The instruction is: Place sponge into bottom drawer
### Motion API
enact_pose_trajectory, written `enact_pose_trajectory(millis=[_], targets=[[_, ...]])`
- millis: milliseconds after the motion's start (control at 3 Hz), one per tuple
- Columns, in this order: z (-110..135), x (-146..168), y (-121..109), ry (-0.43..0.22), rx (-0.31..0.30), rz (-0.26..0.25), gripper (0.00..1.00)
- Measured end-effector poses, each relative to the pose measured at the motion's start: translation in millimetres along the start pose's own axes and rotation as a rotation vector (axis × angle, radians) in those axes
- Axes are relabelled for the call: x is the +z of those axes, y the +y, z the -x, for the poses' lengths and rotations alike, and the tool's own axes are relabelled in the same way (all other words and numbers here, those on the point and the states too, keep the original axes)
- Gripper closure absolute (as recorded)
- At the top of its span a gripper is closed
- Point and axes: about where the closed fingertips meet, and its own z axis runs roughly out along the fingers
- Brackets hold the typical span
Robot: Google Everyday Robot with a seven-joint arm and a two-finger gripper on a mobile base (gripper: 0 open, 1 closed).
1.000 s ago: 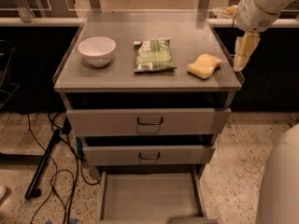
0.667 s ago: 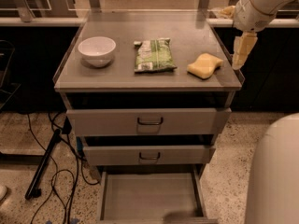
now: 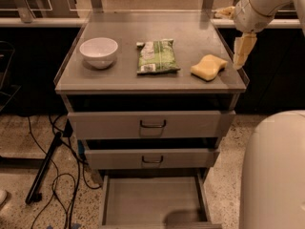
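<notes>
The pale yellow sponge (image 3: 209, 67) lies on the right part of the grey cabinet top (image 3: 190, 27), near its front right corner. My gripper (image 3: 242, 51) hangs just right of the sponge, pointing down over the top's right edge, a short gap from the sponge. It holds nothing that I can see. The bottom drawer (image 3: 152, 199) is pulled out at the foot of the cabinet, showing a flat grey floor with nothing in it.
A white bowl (image 3: 98, 52) stands at the left of the top and a green snack packet (image 3: 155, 56) lies in the middle. Two upper drawers (image 3: 151, 124) with dark handles stick out slightly. Black cables (image 3: 57, 185) lie on the floor at left. My white body (image 3: 274, 175) fills the lower right.
The gripper has shifted slightly left and down, closer to the sponge. The sponge, bowl and packet have not moved.
</notes>
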Motion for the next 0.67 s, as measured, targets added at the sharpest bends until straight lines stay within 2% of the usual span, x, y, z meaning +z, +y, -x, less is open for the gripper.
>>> enact_pose_trajectory(millis=[667], targets=[[-4.7,21.3,-5.3,-0.009,-0.028,0.009,0.0]])
